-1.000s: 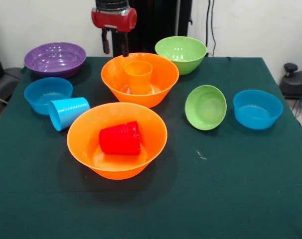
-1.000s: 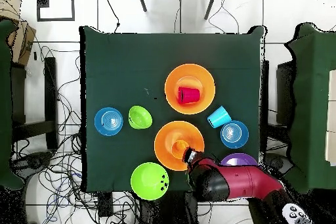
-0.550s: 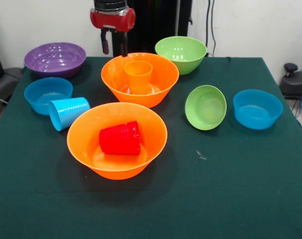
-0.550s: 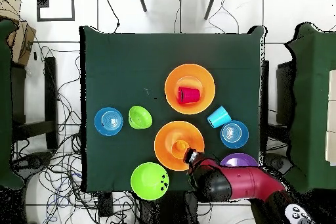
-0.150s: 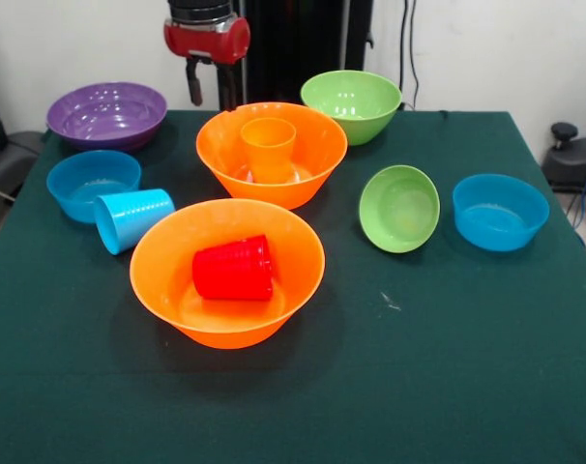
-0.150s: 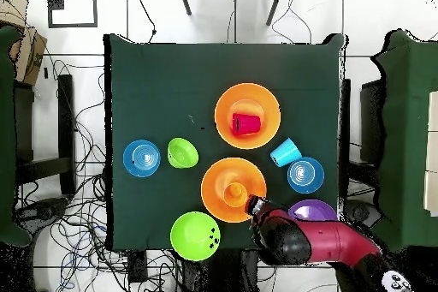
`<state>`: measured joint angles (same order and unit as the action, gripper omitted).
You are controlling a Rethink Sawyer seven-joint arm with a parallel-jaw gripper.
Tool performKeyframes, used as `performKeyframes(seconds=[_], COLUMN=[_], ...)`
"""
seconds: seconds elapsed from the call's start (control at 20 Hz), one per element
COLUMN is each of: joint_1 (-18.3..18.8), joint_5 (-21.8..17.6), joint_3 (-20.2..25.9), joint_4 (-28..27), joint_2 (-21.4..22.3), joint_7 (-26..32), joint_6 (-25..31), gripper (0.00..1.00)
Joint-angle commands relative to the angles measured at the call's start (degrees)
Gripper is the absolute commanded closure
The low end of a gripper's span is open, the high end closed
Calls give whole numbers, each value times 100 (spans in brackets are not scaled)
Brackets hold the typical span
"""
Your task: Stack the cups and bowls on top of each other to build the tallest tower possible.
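Observation:
My gripper (image 5: pixel 208 92) hangs open and empty above the table's far edge, between the purple bowl (image 5: pixel 107 112) and the far large orange bowl (image 5: pixel 272 155). An orange cup (image 5: pixel 269 147) stands on end inside that bowl. The near large orange bowl (image 5: pixel 225 271) holds a red cup (image 5: pixel 233 269) lying on its side. A light blue cup (image 5: pixel 132 218) lies on its side against a small blue bowl (image 5: pixel 92 182). Overhead, the gripper (image 6: pixel 254 205) is at the rim of the orange bowl (image 6: pixel 233 189), next to the purple bowl (image 6: pixel 312 211). No tower stands.
A large green bowl (image 5: pixel 351 102) sits at the far side. A small green bowl (image 5: pixel 399 208) rests tilted at the right, with a second small blue bowl (image 5: pixel 500 211) beside it. Green cloth covers the table (image 5: pixel 419 367).
The gripper has drifted left in the front view, away from the far orange bowl and toward the purple bowl. Cups and bowls have not moved.

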<state>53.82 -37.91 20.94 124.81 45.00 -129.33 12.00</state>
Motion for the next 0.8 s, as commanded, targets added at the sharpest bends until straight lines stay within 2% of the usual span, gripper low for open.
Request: performKeyframes(seconds=[0.05,0.25,0.55,0.8], joint_1=[87,302,503,671], joint_5=[-446,-590,-1053,-1328], joint_3=[466,480,279,361], joint_4=[-28,252,474,376], joint_2=[-101,15,-105,-288], joint_7=[845,849,658,667], joint_6=[478,360,-8,-41], gripper=[0,0,0,0])
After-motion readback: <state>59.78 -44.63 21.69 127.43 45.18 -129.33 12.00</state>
